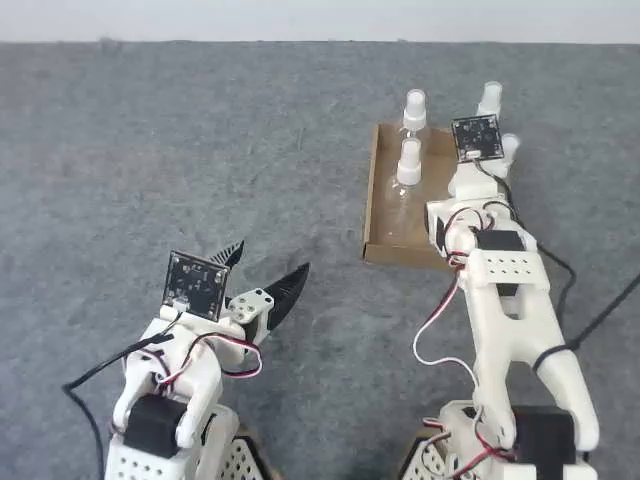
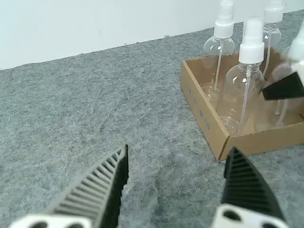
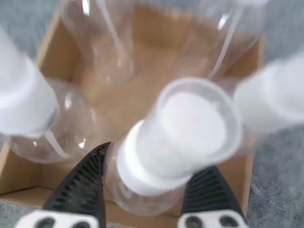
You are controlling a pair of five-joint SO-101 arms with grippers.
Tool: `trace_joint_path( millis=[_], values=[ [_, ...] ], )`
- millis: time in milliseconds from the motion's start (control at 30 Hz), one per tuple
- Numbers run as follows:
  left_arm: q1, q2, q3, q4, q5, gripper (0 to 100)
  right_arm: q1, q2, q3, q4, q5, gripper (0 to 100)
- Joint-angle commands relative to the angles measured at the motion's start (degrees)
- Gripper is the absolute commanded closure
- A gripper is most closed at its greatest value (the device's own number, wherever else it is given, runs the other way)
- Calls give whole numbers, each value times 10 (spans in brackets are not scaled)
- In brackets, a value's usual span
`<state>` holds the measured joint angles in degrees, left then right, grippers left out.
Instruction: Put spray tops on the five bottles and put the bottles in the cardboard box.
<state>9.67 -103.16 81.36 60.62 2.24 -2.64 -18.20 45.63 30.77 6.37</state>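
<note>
Right gripper (image 3: 155, 156) is just starting to open close to a clear plastic bottle with a white spray top (image 3: 190, 126), with its black ribbed fingers (image 3: 80, 185) not gripping it. That bottle is inside the shallow brown cardboard box (image 3: 21, 178), and four more capped clear bottles (image 3: 23, 95) crowd right around those fingers. Left gripper (image 2: 179, 151) is spread wide with nothing in it, hanging over the grey felt mat (image 2: 95, 95). The box sits ahead of its fingertips, off toward the right arm, well apart.
</note>
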Motion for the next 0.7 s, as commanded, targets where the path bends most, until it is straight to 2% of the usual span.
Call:
trace_joint_path(
  millis=[0,667],
  values=[
    [-3,-13,-4,-17,-3,699,4,-9,-4,-10,-3,883],
    [-3,-13,-4,-17,-3,698,1,-10,-9,-13,-3,870]
  ],
)
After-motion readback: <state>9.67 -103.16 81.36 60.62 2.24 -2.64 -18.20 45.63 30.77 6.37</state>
